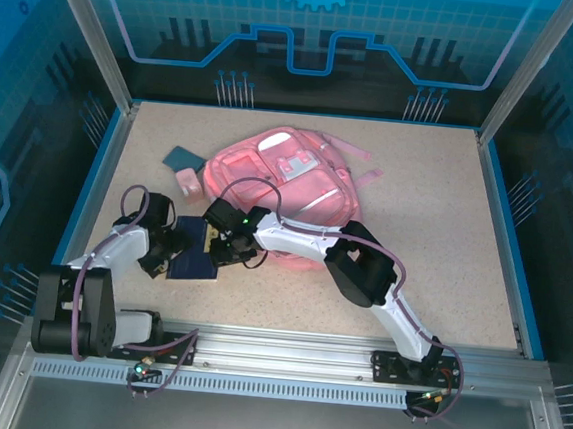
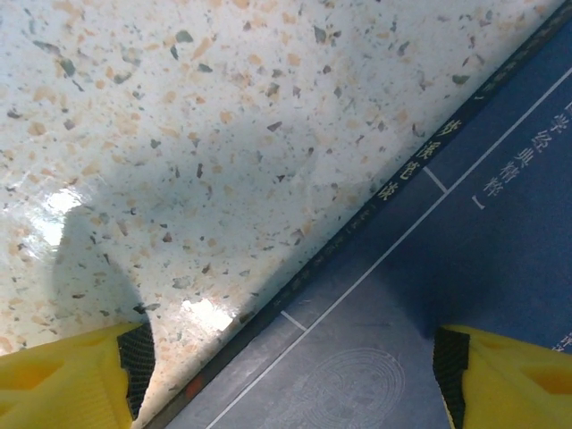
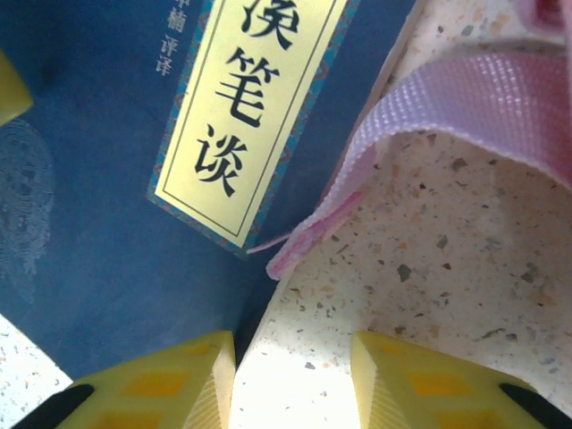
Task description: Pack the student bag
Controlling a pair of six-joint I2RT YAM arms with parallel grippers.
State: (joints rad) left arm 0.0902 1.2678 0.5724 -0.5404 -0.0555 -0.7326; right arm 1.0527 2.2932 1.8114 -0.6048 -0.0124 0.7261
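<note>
left jaws wide astride blue book [image 2: 483, 259] edge | right jaws narrower

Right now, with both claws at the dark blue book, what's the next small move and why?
Probably close the left claw on the spine edge of the dark blue book: its open fingers straddle that edge, one over the table, one over the cover, and the book lies flat outside the student bag.

Dark blue book [image 1: 195, 250] flat on speckled table [image 1: 414, 246] — teal flat piece [image 1: 183, 155] beyond
</note>
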